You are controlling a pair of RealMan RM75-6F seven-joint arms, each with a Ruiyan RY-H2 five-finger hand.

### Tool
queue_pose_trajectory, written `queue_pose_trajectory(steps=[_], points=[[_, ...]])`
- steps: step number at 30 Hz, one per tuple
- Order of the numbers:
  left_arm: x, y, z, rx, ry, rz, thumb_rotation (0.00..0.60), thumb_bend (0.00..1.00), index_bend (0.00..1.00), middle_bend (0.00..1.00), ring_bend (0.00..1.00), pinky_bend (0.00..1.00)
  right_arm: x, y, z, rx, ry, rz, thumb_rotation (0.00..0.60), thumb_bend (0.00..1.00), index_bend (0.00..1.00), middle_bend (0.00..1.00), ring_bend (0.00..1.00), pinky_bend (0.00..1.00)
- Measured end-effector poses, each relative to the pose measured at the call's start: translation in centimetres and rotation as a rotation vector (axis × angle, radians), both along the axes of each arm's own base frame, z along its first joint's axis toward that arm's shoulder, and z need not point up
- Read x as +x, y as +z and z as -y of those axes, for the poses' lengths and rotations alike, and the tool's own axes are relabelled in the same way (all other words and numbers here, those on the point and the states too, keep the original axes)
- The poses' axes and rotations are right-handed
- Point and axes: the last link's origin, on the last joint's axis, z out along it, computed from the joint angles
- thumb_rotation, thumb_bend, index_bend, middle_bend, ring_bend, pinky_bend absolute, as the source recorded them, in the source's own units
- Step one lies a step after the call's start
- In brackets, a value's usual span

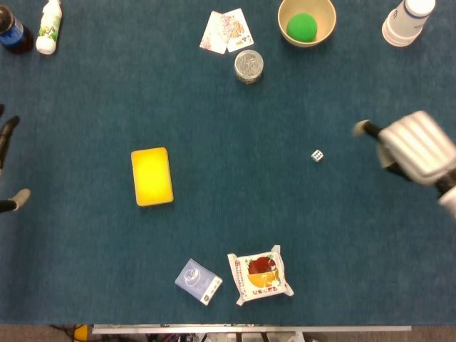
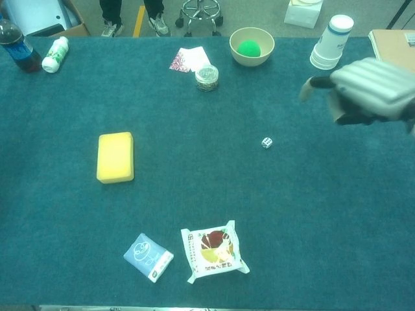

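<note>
My right hand [image 1: 417,146] hangs over the right part of the table [image 1: 235,214], blurred in both views, so I cannot tell whether its fingers are curled or spread; nothing shows in it. The small white die [image 1: 317,154] lies alone on the blue cloth, well apart from the hand and to its left. In the chest view the die [image 2: 266,142] sits below and left of the hand [image 2: 369,91], with bare cloth between them.

My left hand [image 1: 8,164] only peeks in at the left border of the head view: a couple of dark fingertips, apart from each other, holding nothing that I can see. Its state I cannot tell either.

Around the die: the yellow sponge [image 1: 152,176] lies flat, far to the left. Near the front edge sit a snack packet [image 1: 260,275] and, just beside it on the left, a small blue card box [image 1: 199,281]. At the far side I see playing cards [image 1: 226,30], a round tin [image 1: 249,65] just below them, and a bowl [image 1: 306,34] with a green ball [image 1: 301,26] in it. A stack of paper cups [image 1: 407,19] stands at the far right corner. At the far left corner stand a white bottle [image 1: 48,26] and a dark soda bottle [image 1: 11,30].
</note>
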Motion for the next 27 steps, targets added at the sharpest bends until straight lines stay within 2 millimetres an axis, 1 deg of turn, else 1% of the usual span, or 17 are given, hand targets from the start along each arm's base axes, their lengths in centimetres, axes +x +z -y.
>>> queue_pose_trajectory(steps=[2,3,4,5,8,11,16,22,24,27], points=[[0.5,-0.2,-0.4,-0.011,-0.019,-0.007,0.600,0.00,0.08,0.00,0.00,0.04,-0.5,1.4,-0.7,-0.033,-0.021,-0.012,0.600,1.00,0.31,0.59,0.44,0.81],[0.8,-0.3,-0.7,-0.017,-0.032,-0.012,0.600,0.00,0.08,0.00,0.00,0.04,-0.5,1.5,-0.8,-0.038,-0.024,-0.013,0.600,1.00,0.31,0.57,0.43,0.80],[1.1,-0.3,-0.9,-0.023,-0.042,-0.016,0.600,0.00,0.08,0.00,0.00,0.04,-0.8,2.4,-1.3,-0.063,-0.037,-0.022,0.600,1.00,0.31,0.52,0.40,0.77],[1.3,-0.4,-1.2,-0.028,-0.051,-0.019,0.600,0.00,0.08,0.00,0.00,0.04,-0.9,2.8,-1.5,-0.079,-0.044,-0.024,0.600,1.00,0.31,0.50,0.38,0.75],[2.0,-0.7,-1.9,-0.047,-0.081,-0.028,0.600,0.00,0.08,0.00,0.00,0.04,-1.3,4.2,-2.6,-0.138,-0.067,-0.018,0.600,1.00,0.31,0.45,0.34,0.72],[2.6,-1.0,-2.6,-0.070,-0.107,-0.036,0.600,0.00,0.08,0.00,0.00,0.04,-1.6,5.6,-3.7,-0.198,-0.079,-0.005,0.600,1.00,0.31,0.45,0.34,0.69],[3.3,-1.7,-3.8,-0.109,-0.151,-0.041,0.600,0.00,0.08,0.00,0.00,0.04,-1.8,7.4,-6.2,-0.290,-0.082,0.020,0.600,0.99,0.31,0.45,0.34,0.69],[3.4,-2.3,-4.7,-0.126,-0.165,-0.023,0.600,0.00,0.08,0.00,0.00,0.04,-2.2,8.5,-8.7,-0.368,-0.114,0.036,0.600,0.98,0.31,0.45,0.34,0.69],[3.4,-2.4,-4.9,-0.127,-0.165,-0.023,0.600,0.00,0.08,0.00,0.00,0.04,-2.3,8.8,-9.0,-0.384,-0.125,0.036,0.600,0.98,0.31,0.45,0.34,0.69],[3.2,-2.6,-4.8,-0.131,-0.159,-0.024,0.600,0.00,0.08,0.00,0.00,0.04,-2.3,9.0,-9.0,-0.396,-0.135,0.042,0.600,0.98,0.31,0.45,0.34,0.69]])
